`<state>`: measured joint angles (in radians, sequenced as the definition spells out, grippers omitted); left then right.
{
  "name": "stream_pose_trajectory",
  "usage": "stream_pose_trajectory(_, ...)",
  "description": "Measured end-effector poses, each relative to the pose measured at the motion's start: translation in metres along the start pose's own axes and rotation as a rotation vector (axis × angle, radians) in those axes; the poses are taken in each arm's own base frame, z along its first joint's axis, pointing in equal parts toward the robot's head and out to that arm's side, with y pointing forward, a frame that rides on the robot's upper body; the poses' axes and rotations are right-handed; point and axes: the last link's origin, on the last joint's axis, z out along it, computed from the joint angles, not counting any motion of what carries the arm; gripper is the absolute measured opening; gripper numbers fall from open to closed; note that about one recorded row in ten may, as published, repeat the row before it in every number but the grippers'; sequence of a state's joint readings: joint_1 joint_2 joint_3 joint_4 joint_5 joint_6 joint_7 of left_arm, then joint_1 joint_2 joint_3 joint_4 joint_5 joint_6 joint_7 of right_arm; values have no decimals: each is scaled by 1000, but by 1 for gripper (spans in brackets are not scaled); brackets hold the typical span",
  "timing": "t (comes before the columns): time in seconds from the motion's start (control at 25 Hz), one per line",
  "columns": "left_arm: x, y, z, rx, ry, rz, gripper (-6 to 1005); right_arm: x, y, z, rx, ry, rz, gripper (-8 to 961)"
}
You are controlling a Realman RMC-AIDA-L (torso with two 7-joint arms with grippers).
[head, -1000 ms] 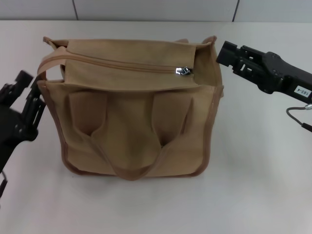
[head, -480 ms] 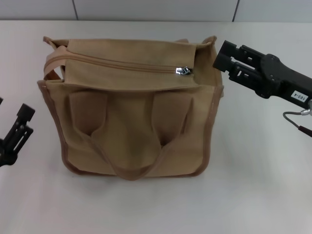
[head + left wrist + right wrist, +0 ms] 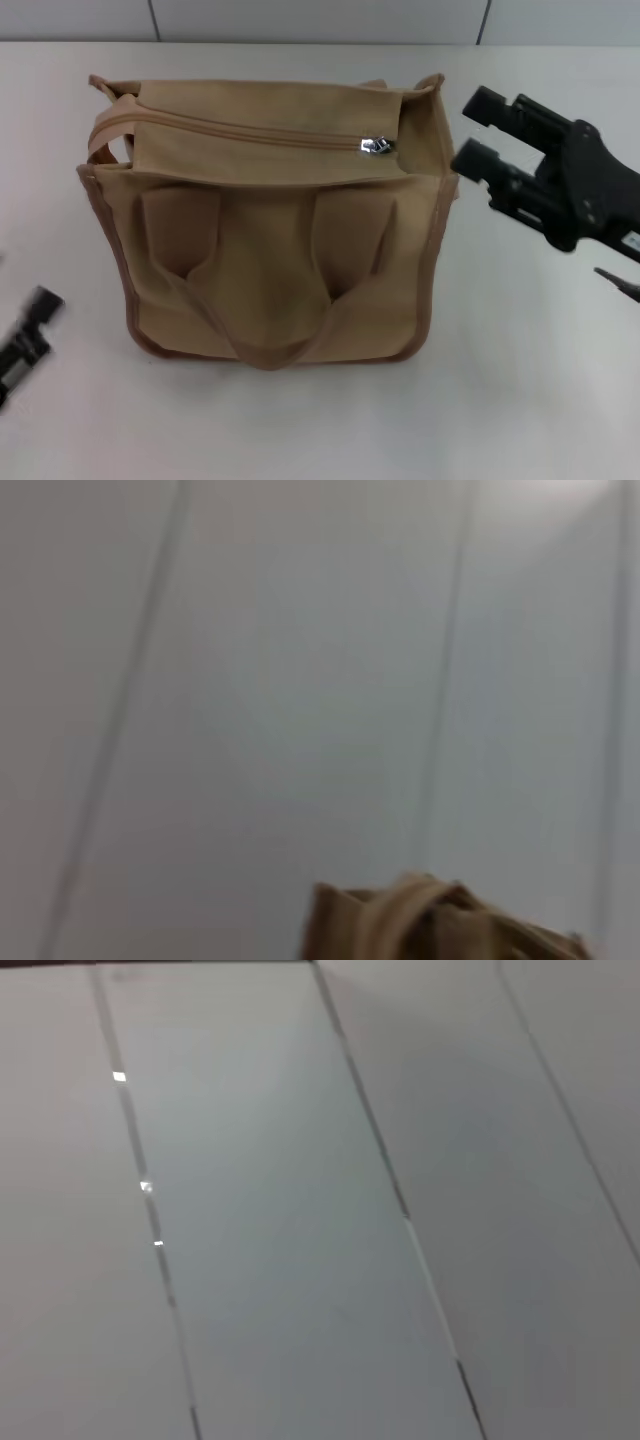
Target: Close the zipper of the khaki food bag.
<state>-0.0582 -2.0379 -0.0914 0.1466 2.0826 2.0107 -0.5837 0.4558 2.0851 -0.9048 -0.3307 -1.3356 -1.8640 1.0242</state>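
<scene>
The khaki food bag (image 3: 270,260) stands upright in the middle of the white table in the head view. Its zipper (image 3: 250,133) runs along the top panel, and the silver pull (image 3: 377,146) sits near the bag's right end. The zipper line left of the pull looks shut. My right gripper (image 3: 478,130) is open and empty, just right of the bag's upper right corner and not touching it. My left gripper (image 3: 25,340) is low at the left edge, well clear of the bag. A corner of the bag (image 3: 440,930) shows in the left wrist view.
The white table (image 3: 520,380) spreads around the bag, with a grey panelled wall (image 3: 300,18) behind it. The right wrist view shows only wall panels (image 3: 300,1210). A cable (image 3: 620,280) hangs by my right arm.
My left gripper has drawn back down and to the left, away from the bag's left side. My right gripper has pulled a little right of the bag's corner and turned. The bag has not moved.
</scene>
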Motion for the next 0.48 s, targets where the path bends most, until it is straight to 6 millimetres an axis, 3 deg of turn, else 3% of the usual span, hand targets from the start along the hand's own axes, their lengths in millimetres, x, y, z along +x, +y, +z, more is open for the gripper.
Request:
stream_pose_trajectory(0.04,-2,1,6,-120,-57,-19,832,2,3,0,-14,6,-47,636)
stream_pose_trajectory(0.2,-7,5,21,-328,-153,-28,832,13,6,3,-45,79,-80,636)
stream_pose_trajectory(0.48,-13,9,44,-553,-254,-17,832,51,40,8,-365,366,-39,636)
